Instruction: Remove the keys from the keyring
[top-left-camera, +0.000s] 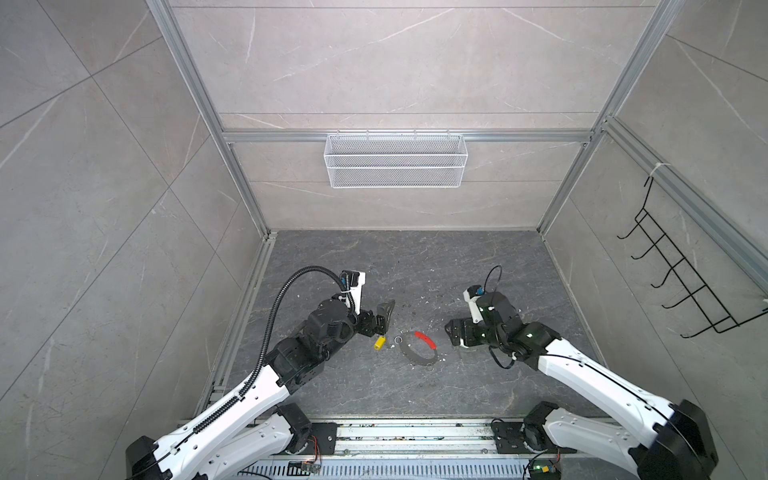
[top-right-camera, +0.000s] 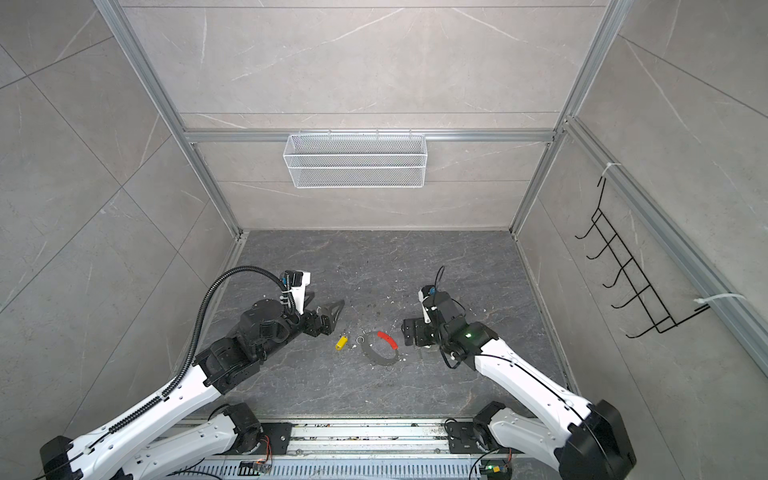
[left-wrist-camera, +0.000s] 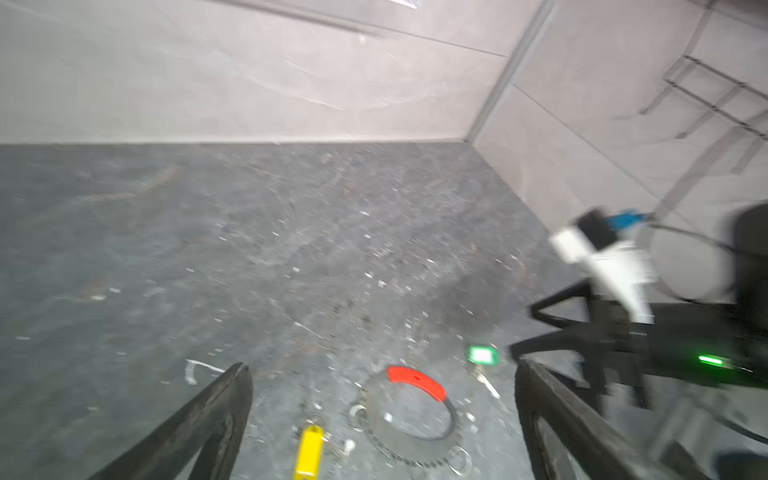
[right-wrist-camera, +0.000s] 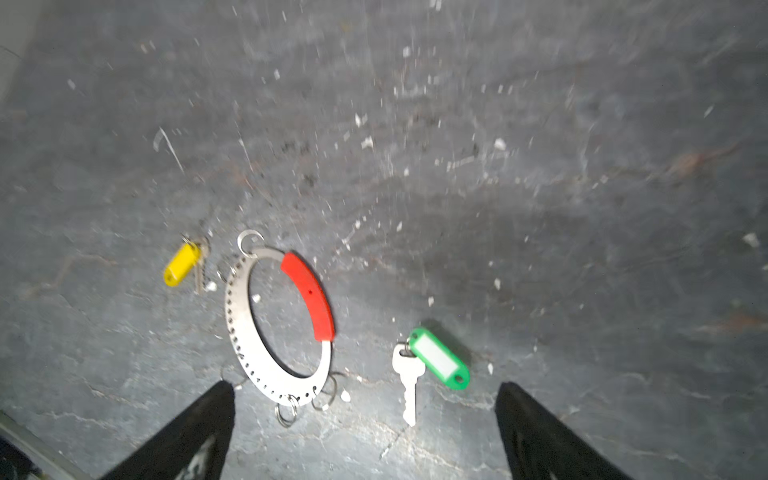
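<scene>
Both hands are spread wide and hold nothing: the right gripper (right-wrist-camera: 365, 384) and the left gripper (left-wrist-camera: 382, 365) hang well above the floor (right-wrist-camera: 582, 208). The keyring (right-wrist-camera: 241, 328) lies flat between them, just ahead of each one's fingertips. Only the wrist views show the green-tagged key (right-wrist-camera: 436, 359), ahead of the right fingers and apart from the hoop. The yellow-tagged key (right-wrist-camera: 180, 264) lies just beside the hoop, nearer the left gripper. Both arms reach out, grippers facing each other

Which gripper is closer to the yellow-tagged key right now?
Left. The left gripper hangs open above and beside the yellow-tagged key; the right gripper, also open, sits across the keyring from it.
</scene>
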